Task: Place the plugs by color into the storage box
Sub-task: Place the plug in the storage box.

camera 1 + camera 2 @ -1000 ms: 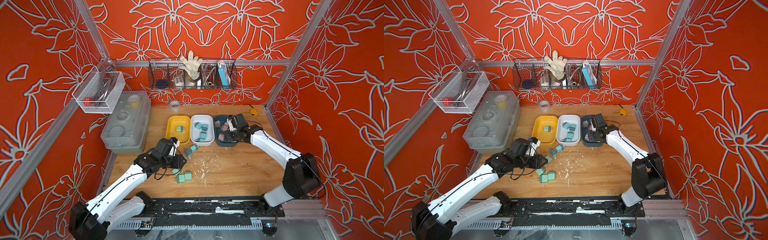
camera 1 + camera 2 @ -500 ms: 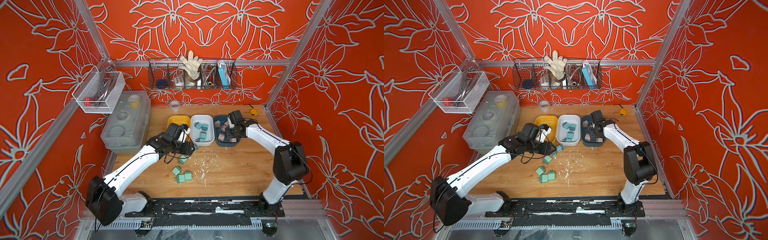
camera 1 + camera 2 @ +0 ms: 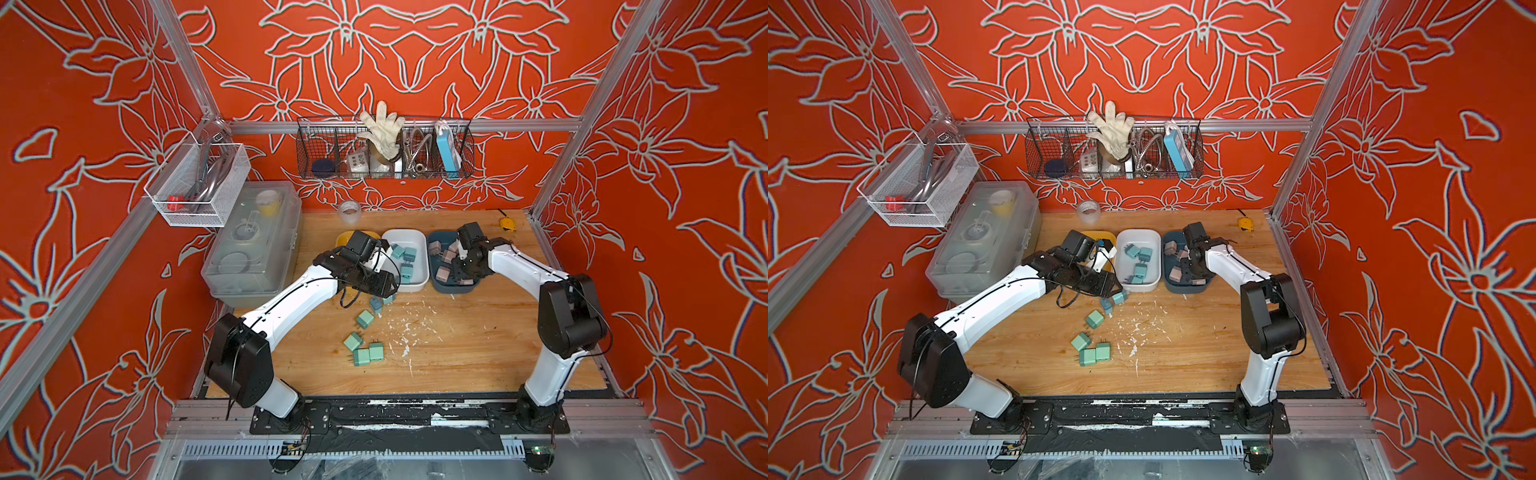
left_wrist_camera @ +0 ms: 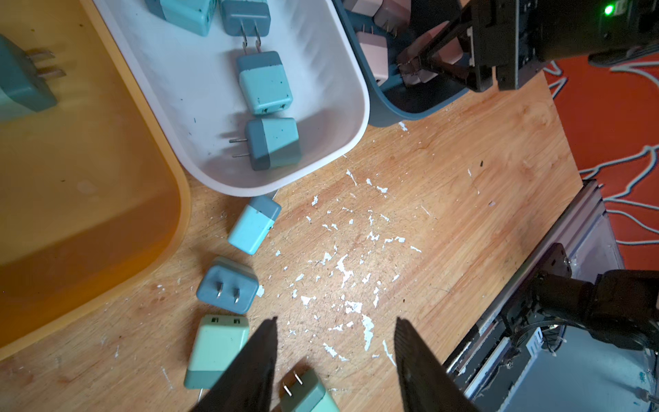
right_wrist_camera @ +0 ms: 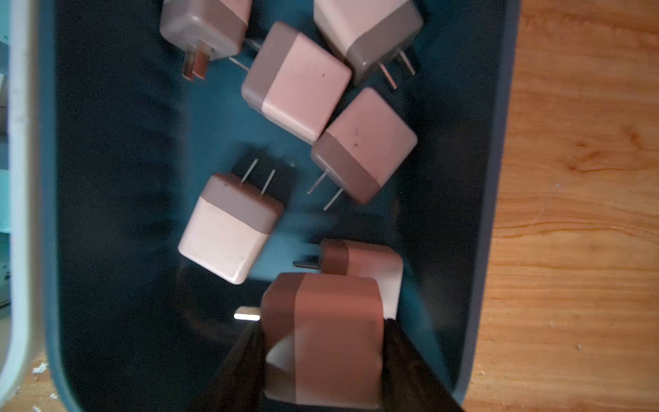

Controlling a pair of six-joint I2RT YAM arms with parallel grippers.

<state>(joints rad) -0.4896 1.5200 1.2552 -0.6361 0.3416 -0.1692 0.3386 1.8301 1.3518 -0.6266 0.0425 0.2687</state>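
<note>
The right gripper (image 5: 322, 328) pinches a blurred pink plug (image 5: 335, 342) over the blue tray (image 5: 107, 214) toward the back edge of the table (image 3: 457, 340), while the left gripper (image 4: 335, 321) gapes empty beside the yellow tray (image 4: 89, 178), a green plug (image 4: 308, 394) half out of view between its fingers (image 4: 249, 364).

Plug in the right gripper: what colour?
The plug is mauve-pink, best seen in the right wrist view.
</note>
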